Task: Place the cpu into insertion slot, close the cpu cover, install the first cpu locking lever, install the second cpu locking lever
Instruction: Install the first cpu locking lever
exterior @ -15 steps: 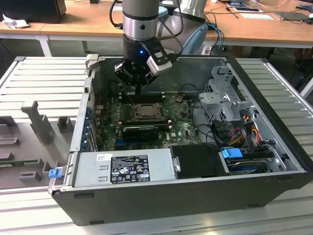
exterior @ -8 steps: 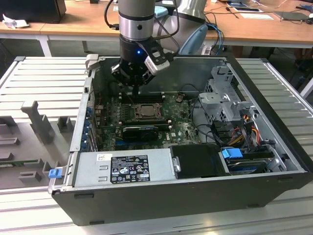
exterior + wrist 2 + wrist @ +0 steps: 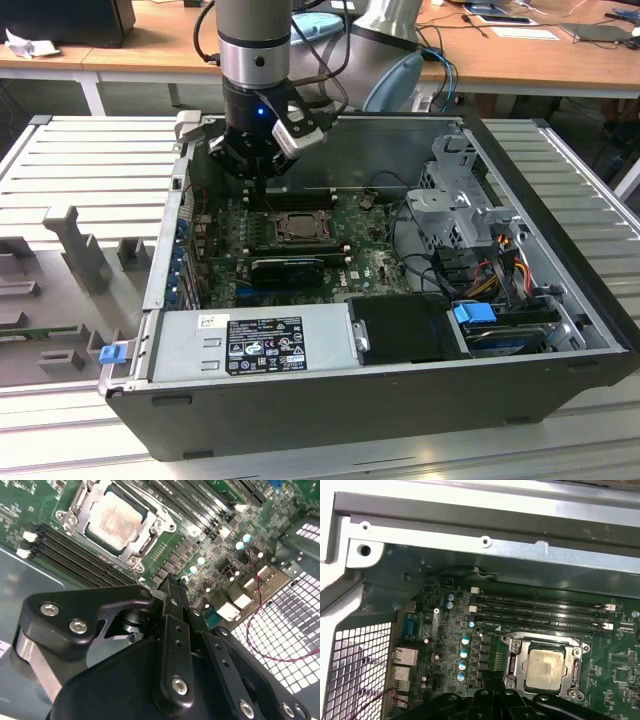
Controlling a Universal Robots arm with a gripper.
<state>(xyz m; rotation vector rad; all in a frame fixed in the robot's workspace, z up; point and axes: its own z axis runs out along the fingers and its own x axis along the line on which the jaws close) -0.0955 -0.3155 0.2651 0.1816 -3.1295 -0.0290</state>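
Observation:
The cpu (image 3: 297,228) (image 3: 114,519) (image 3: 547,667) lies flat in the insertion slot (image 3: 300,241) (image 3: 134,561) (image 3: 576,694), its pale metal top facing up. The cpu cover (image 3: 151,536) (image 3: 513,663) lies down around the chip as a silver metal frame. My gripper (image 3: 262,190) (image 3: 170,586) (image 3: 495,696) hangs just above the green board. It is beside the socket, toward the exterior view's left and the case's back wall. Its black fingers (image 3: 175,630) are shut together with nothing between them, and they do not touch the cover.
Long black memory slots (image 3: 540,612) run beside the socket. A black graphics card (image 3: 287,268) lies in front of it, and a grey power supply (image 3: 255,340) sits along the near case wall. A drive cage (image 3: 460,205) and cables (image 3: 500,260) are at the exterior view's right. A perforated rear panel (image 3: 355,670) is close by.

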